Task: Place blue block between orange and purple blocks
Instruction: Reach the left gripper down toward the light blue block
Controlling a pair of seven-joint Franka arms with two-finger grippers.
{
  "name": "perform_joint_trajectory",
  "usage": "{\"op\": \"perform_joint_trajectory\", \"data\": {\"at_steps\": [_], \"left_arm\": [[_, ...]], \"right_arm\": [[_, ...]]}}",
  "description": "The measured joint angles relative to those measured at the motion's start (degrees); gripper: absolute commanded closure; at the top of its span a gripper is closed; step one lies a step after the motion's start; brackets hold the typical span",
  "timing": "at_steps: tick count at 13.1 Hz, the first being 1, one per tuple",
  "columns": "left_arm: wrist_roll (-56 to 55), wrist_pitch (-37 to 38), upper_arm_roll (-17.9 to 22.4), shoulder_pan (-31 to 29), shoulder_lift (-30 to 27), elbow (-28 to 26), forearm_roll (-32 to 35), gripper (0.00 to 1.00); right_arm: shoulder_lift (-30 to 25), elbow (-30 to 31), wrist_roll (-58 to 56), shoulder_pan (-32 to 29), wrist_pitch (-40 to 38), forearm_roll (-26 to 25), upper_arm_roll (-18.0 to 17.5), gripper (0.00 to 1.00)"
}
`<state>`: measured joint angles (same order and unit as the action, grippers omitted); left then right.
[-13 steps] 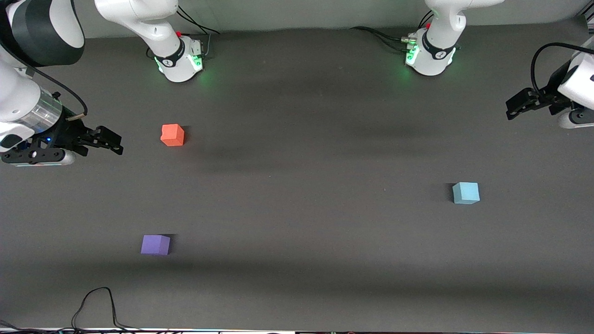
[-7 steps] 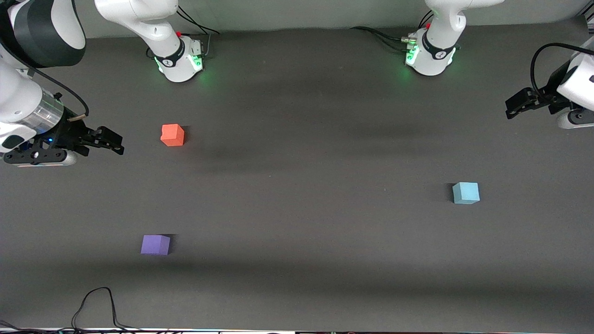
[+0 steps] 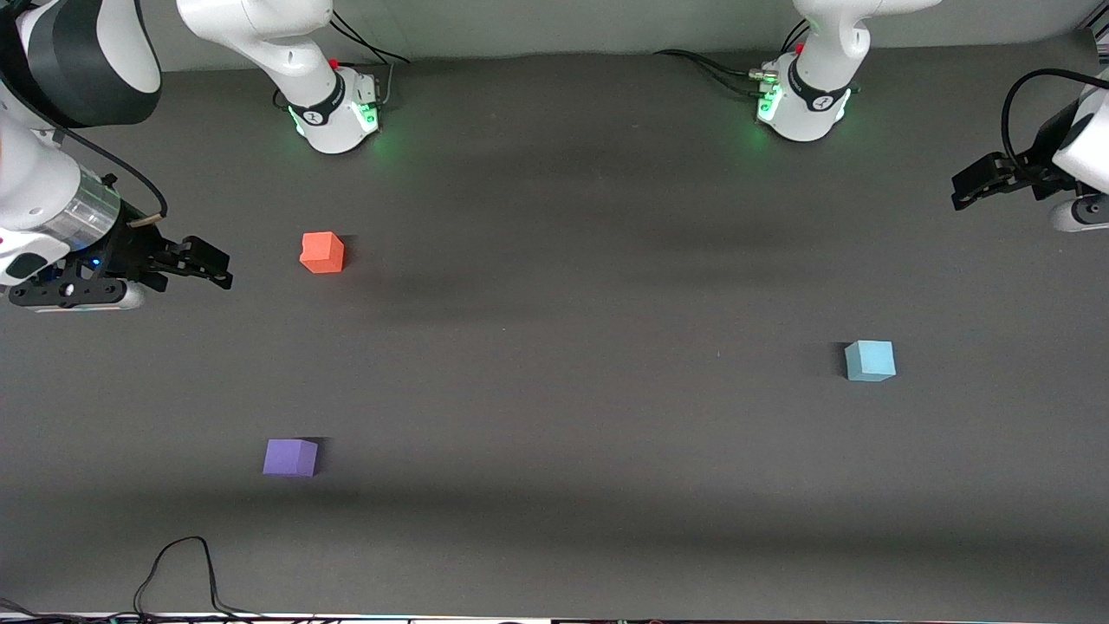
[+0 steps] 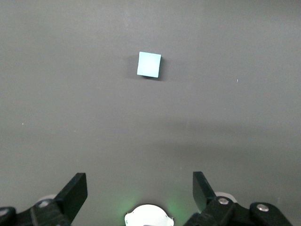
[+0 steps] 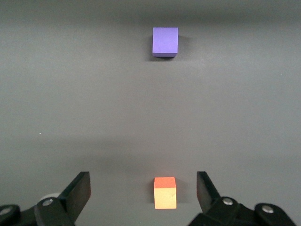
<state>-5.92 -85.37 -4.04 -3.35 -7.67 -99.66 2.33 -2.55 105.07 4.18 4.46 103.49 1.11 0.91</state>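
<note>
Your blue block (image 3: 869, 360) sits alone toward the left arm's end of the table (image 3: 554, 347), well apart from the orange block (image 3: 322, 252) and the purple block (image 3: 290, 457), which are both at the right arm's end, purple nearer the front camera. The left gripper (image 4: 140, 189) is up over its table end, fingers spread wide, nothing in them. The right gripper (image 5: 143, 189) waits near the orange block, fingers apart and empty too. The cube looks light, matte and grippy, probably foam or wood, so just pinch two opposite flat faces squarely. It shouldn't slip or crush.
</note>
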Motion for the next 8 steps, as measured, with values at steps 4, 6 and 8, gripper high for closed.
{"op": "perform_joint_trajectory", "data": {"at_steps": [4, 6, 8], "left_arm": [[0.4, 0.0, 0.2, -0.3, 0.2, 0.1, 0.6, 0.00], [4.0, 0.0, 1.0, -2.2, 0.5, 0.1, 1.4, 0.00], [8.8, 0.1, 2.3, -5.9, 1.4, -0.2, 1.3, 0.00]], "right_arm": [[0.0, 0.0, -0.4, 0.0, 0.0, 0.0, 0.0, 0.00], [0.0, 0.0, -0.8, 0.0, 0.0, 0.0, 0.0, 0.00], [0.0, 0.0, -0.9, 0.0, 0.0, 0.0, 0.1, 0.00]]}}
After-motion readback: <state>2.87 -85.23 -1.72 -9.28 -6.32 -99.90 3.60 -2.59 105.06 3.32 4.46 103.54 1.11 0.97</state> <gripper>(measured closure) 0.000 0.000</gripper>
